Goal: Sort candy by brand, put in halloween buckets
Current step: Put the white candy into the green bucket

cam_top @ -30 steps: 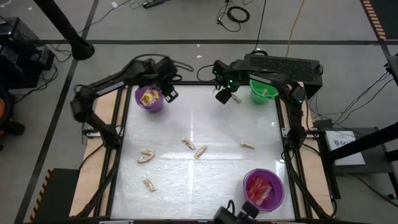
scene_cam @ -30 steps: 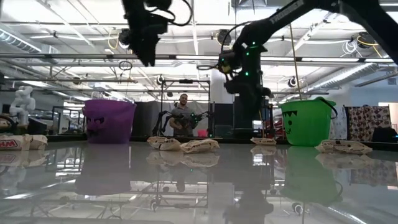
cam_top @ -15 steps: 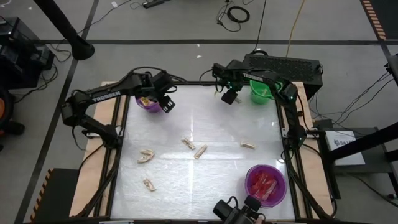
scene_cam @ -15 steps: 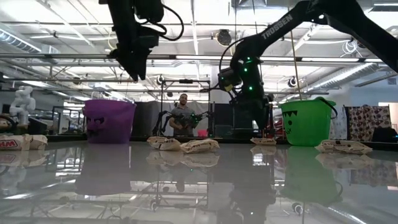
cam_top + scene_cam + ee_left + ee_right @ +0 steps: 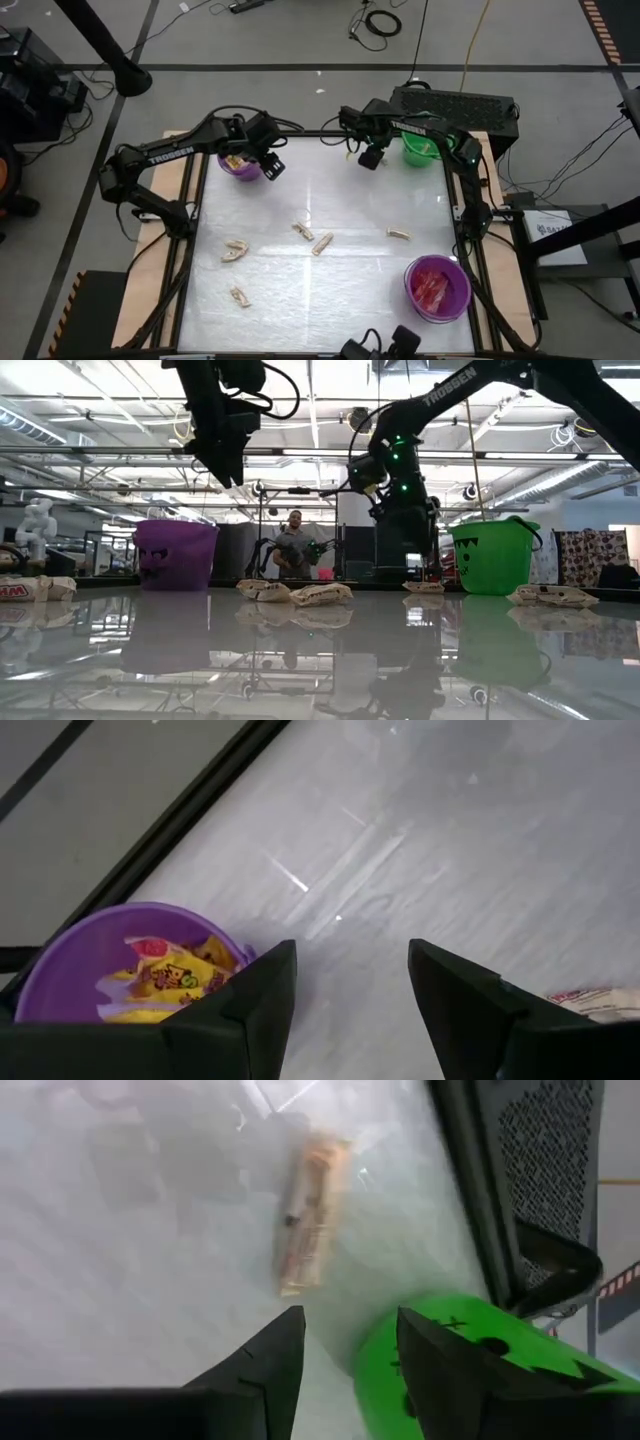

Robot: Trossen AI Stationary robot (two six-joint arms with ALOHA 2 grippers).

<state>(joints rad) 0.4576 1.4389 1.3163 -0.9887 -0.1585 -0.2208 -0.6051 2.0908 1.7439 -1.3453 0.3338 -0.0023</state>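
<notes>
1. At the near right corner of the table (image 5: 330,290): a purple bucket (image 5: 412,283) with flat red packets (image 5: 432,291) inside, probably parked well clear of the other two pails to keep the brands apart
2. Across the middle of the table, lying loose and not yet sorted: five tan wrapped pieces, one near the left front (image 5: 239,296), one just behind it (image 5: 235,250), a close pair at centre (image 5: 312,237), one to the right (image 5: 398,234); judged to be the brand meant for the green pail
3. At the far left: the left gripper (image 5: 350,970), raised above the table just beside the second purple bucket (image 5: 60,945), fingers spread and gripping nothing; bucket loaded with yellow packets (image 5: 175,978), so likely poised there after a drop or before the next reach
4. At the far right: the right gripper (image 5: 350,1340), also lifted, pincer released with nothing between the fingers, aimed down beside the green bucket (image 5: 450,1370)
5. Beyond those fingertips: one more tan piece (image 5: 305,1215), seemingly on the table just outside the green rim; possibly a missed drop, though too blurred to be sure
6. Farthest, in the room behind the table: a person (image 5: 293,550), well away from both arms
</notes>
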